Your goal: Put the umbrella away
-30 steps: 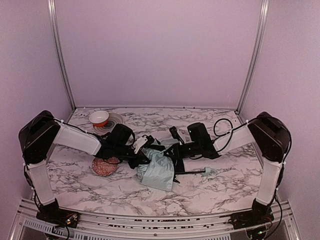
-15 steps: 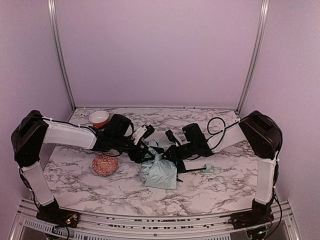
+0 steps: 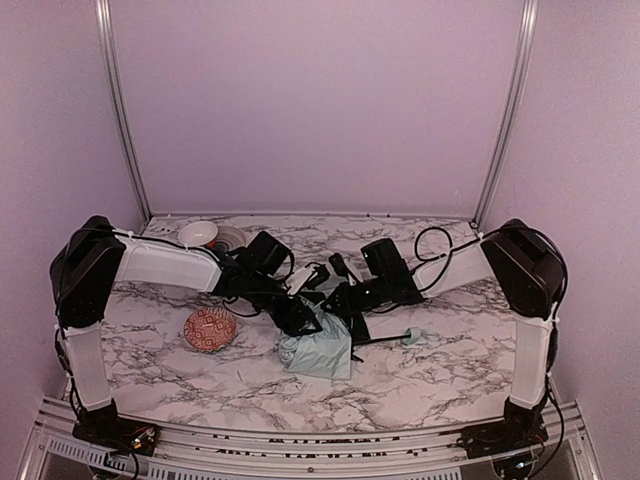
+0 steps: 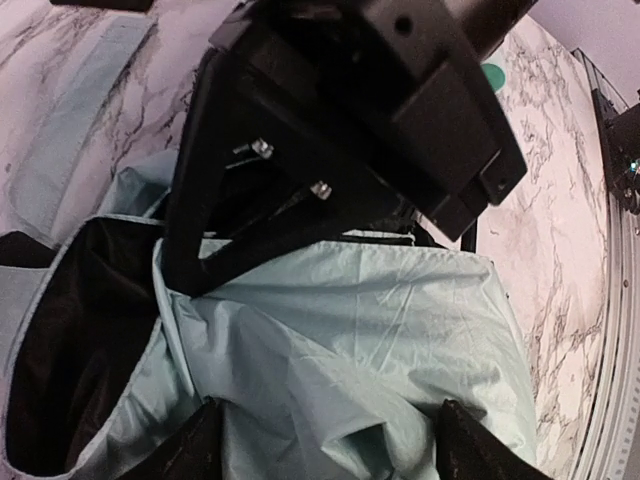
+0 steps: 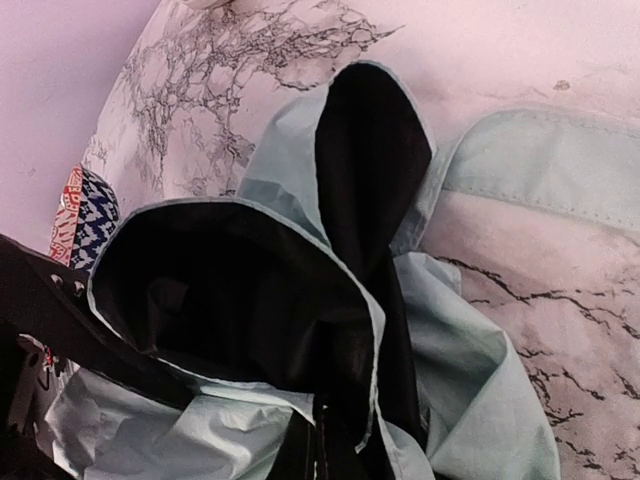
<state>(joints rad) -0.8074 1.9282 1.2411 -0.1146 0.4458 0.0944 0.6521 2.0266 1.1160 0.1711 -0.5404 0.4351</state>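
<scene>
Because the umbrella point(image 3: 320, 348) in the middle of the table point(image 3: 450, 385) is soft and floppy, the wide-open left gripper point(image 4: 330, 445) should grab bunched cloth beside the right gripper point(image 5: 318, 452), which pinches it.

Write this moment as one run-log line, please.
left gripper: open over umbrella | right gripper: shut on umbrella fabric | umbrella: crumpled on table, not yet put away
</scene>
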